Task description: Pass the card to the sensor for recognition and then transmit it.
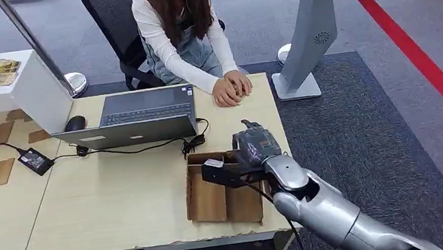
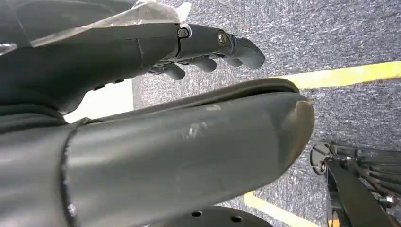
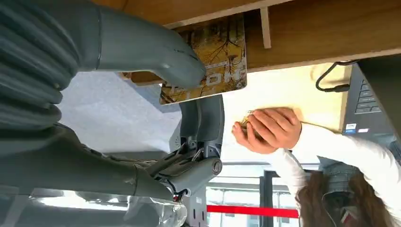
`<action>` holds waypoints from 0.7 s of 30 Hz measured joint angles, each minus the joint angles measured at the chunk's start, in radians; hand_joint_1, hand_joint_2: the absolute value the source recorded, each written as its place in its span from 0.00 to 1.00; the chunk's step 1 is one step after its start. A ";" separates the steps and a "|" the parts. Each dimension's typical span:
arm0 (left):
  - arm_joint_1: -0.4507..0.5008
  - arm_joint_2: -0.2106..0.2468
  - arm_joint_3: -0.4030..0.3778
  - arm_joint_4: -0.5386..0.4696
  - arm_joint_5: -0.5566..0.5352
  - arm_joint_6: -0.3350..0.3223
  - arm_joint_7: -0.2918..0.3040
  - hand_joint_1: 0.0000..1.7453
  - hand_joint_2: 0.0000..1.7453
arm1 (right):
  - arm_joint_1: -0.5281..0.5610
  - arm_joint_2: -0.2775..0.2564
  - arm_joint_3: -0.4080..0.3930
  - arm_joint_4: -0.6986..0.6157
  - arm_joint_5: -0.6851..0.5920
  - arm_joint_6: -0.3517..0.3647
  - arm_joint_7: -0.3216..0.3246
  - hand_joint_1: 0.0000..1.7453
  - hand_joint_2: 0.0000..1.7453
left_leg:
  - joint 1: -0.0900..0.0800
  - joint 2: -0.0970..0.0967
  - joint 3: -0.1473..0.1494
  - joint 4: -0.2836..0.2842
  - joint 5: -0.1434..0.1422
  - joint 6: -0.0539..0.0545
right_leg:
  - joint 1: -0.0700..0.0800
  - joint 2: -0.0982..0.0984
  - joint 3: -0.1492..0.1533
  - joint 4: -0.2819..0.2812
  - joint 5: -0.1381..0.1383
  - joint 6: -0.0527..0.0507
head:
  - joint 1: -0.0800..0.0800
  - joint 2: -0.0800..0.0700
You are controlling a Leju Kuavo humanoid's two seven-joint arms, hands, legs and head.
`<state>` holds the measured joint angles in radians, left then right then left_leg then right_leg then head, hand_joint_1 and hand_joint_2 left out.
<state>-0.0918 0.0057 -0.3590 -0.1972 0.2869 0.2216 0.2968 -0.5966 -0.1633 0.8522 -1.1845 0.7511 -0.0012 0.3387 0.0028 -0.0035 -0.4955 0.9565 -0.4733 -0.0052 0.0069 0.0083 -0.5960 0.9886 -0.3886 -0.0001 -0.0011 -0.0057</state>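
Yellow autumn-tree printed card (image 3: 208,61), pinched under the right hand's (image 3: 156,56) thumb, held over the cardboard box (image 1: 223,190)

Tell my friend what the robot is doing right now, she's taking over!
Right hand: over the cardboard box near the table's front right corner; in the right wrist view its thumb pinches the card, a yellow picture card.
Left hand: hangs down over the grey carpet, fingers open, holding nothing.
The person's hands rest together on the table beside the laptop.
Done: the card is gripped.
I cannot tell which item is the sensor, or whether the card has been read.
Left: scan the card if needed, then hand it over, probably to the person.
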 joint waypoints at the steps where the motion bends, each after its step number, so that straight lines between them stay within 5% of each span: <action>1: 0.000 0.000 0.000 0.000 0.000 0.000 0.000 0.00 0.00 | 0.001 0.001 -0.003 0.002 -0.008 -0.008 -0.001 0.81 1.00 | 0.000 0.000 0.000 0.000 0.000 0.000 | 0.000 0.000 0.000 0.000 0.000 0.000 | 0.000 0.000; 21: 0.001 -0.002 0.000 0.000 -0.003 0.005 -0.018 0.00 0.00 | -0.037 0.023 -0.142 -0.087 -0.359 -0.162 -0.112 0.77 1.00 | 0.000 0.000 0.000 0.000 0.000 0.000 | 0.000 0.000 0.000 0.000 0.000 0.000 | 0.000 0.000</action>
<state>-0.0912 0.0042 -0.3594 -0.1972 0.2838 0.2270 0.2792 -0.6332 -0.1404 0.7107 -1.2719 0.3917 -0.1629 0.2270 0.0027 -0.0035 -0.4956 0.9565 -0.4733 -0.0052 0.0068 0.0083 -0.5961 0.9886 -0.3885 -0.0001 -0.0011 -0.0057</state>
